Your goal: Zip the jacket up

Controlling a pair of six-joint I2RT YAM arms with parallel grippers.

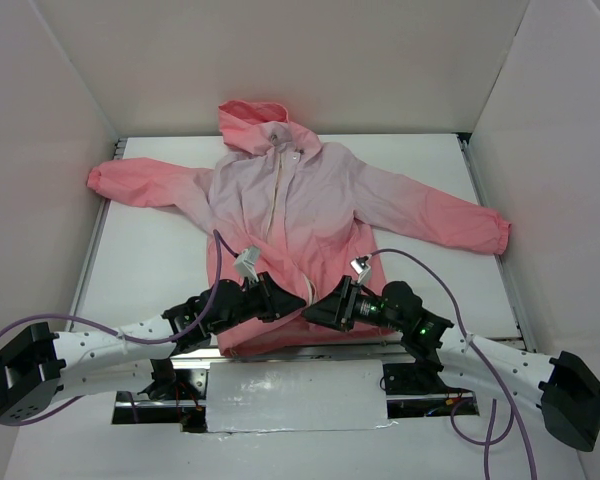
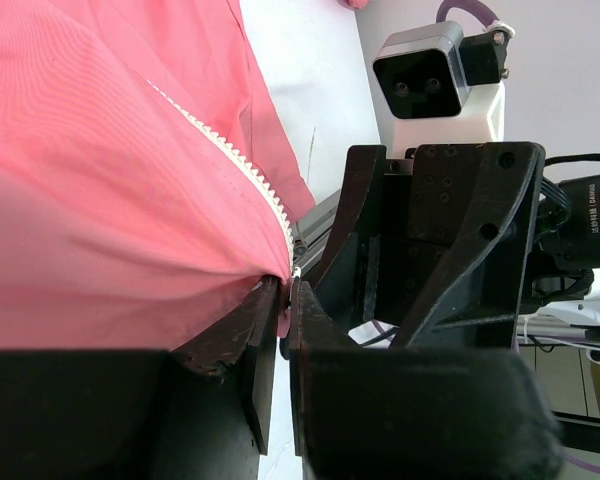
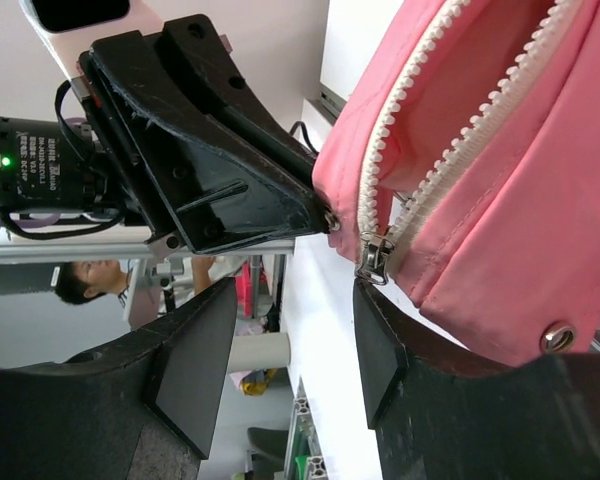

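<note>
jacket (image 2: 100, 200) hem nipped in left pincer (image 2: 283, 297); right pincer (image 3: 290, 315) gapes.

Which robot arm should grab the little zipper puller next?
The right one. The right gripper is open, with the zipper slider just ahead of its fingers. The left gripper is busy, shut on the bottom edge of the jacket.

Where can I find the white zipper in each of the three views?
Top view: the zipper runs down the middle of the jacket.
Left wrist: slanting from upper left down to centre.
Right wrist: two rows at upper right, meeting at the slider.
Shared landmark: the left gripper, pinching the hem beside it.
</note>
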